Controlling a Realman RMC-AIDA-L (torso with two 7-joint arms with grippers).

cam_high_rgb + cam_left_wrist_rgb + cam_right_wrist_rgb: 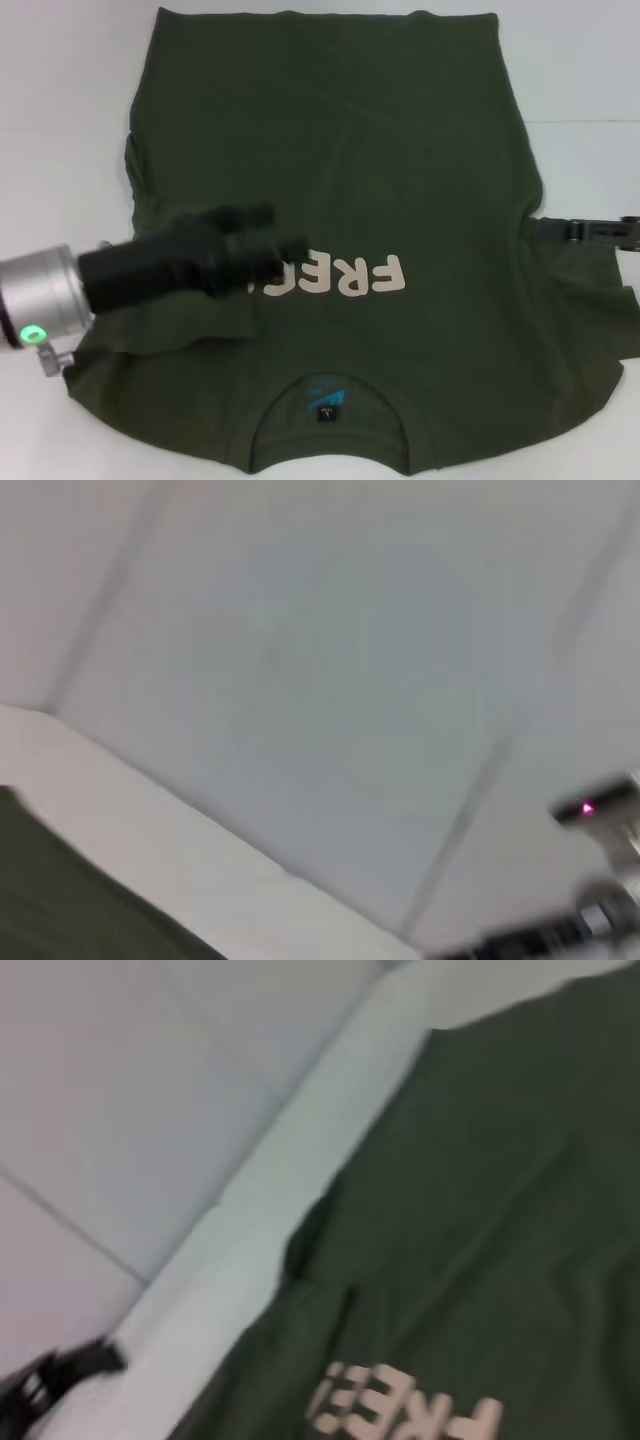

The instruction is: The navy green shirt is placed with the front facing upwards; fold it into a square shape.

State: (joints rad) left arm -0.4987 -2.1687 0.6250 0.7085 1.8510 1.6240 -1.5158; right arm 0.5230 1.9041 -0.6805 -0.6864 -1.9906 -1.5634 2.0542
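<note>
Left gripper [285, 250] sits mid-left of the head frame, arm reaching in from the left edge, black fingers [258, 214] pointing right over the chest print; they look spread wide with nothing between them, though the dark cloth behind makes that hard to read; a raised fold of sleeve cloth [205, 330] lies just below the arm; you seem to be mid sleeve-fold on that side, my guess. Right gripper [600, 231] is at the right edge, raised above the shirt's side seam, only a thin dark part showing; you cannot tell whether it is spread or pinching. The navy green shirt [400, 150] lies front up across most of the frame on the white table [60, 90], collar and neck label [327, 404] at bottom centre, hem at top, cream FREE lettering [340, 277] mid-frame and upside down to you. Risks: the left sleeve fold is loose and bunched, so it may spring back if you pull away fast; fingers lowered too far can drag the chest layer and wrinkle the body; the right sleeve [590, 300] is still spread out, so uneven side folds will give a skewed rectangle rather than a square; the collar edge sits close to the bottom edge, cloth could slip off.
</note>
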